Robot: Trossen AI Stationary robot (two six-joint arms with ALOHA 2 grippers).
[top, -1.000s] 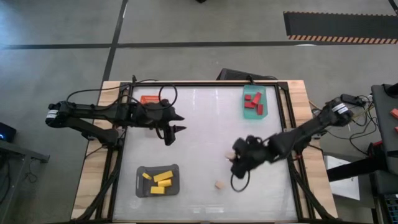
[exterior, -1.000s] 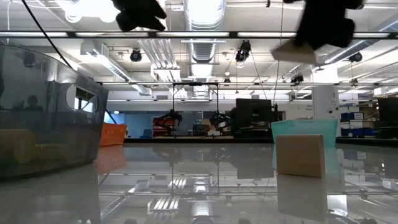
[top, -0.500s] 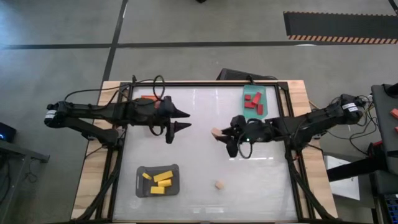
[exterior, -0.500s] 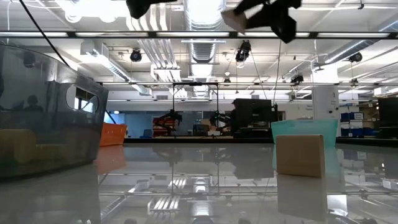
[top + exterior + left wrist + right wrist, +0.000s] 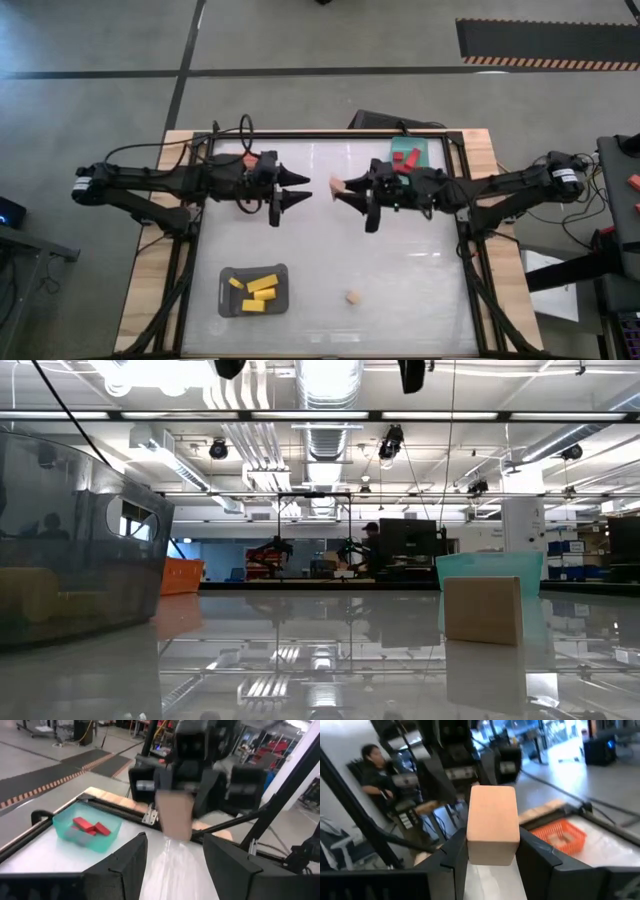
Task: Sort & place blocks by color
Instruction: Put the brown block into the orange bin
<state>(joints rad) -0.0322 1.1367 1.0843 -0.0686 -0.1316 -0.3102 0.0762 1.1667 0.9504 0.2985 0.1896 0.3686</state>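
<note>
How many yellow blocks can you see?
4 yellow blocks, all lying together in the grey tray at the near left of the table. More could be hidden underneath them.

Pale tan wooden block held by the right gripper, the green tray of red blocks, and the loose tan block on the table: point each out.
Pale tan wooden block in the right gripper (image 5: 492,825): right wrist view, front face.
Green tray (image 5: 107,836): left wrist view, near wall.
Loose tan block (image 5: 483,610): low view, front face.

We see a smooth, matt pale wooden block (image 5: 492,825) between matt black plastic fingers (image 5: 540,857), over a glossy, mirror-like tabletop (image 5: 320,660) edged in raw wood.
</note>
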